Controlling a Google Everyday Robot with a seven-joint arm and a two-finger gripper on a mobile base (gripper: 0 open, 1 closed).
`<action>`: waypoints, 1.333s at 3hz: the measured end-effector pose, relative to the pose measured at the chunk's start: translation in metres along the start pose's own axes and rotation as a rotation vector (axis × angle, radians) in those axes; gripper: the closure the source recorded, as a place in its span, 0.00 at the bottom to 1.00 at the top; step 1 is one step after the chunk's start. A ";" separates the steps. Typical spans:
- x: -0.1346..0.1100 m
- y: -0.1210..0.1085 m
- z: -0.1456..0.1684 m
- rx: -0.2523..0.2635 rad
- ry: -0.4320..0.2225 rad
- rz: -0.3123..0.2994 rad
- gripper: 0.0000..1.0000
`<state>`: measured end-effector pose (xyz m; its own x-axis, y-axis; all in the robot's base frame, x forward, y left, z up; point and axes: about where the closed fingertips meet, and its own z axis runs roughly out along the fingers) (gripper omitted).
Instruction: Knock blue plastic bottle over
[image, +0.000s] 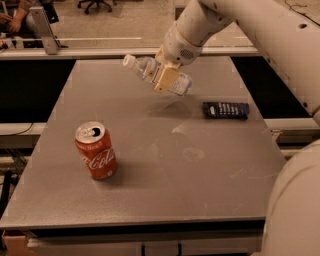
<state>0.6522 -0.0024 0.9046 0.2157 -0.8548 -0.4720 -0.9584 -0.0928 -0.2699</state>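
The blue plastic bottle (145, 70) is clear with a white cap pointing to the upper left. It is tilted steeply, almost lying, over the far middle of the grey table (150, 200). My gripper (167, 79) is against the bottle's middle, with its tan pad in front of the white label. The bottle's base (183, 86) sticks out to the right of the gripper. A shadow lies on the table just below it. The bottle does not touch the table.
A red Coca-Cola can (96, 151) stands upright at the front left. A flat dark blue packet (226, 110) lies near the right edge. My white arm (260, 35) reaches in from the upper right. Dark gaps flank the table.
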 end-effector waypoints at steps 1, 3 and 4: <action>-0.015 0.018 0.015 -0.053 -0.028 -0.021 0.13; -0.027 0.037 0.027 -0.097 -0.051 -0.036 0.00; -0.016 0.028 0.013 -0.053 -0.098 0.031 0.00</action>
<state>0.6241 0.0154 0.8939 0.2000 -0.8041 -0.5598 -0.9730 -0.0957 -0.2102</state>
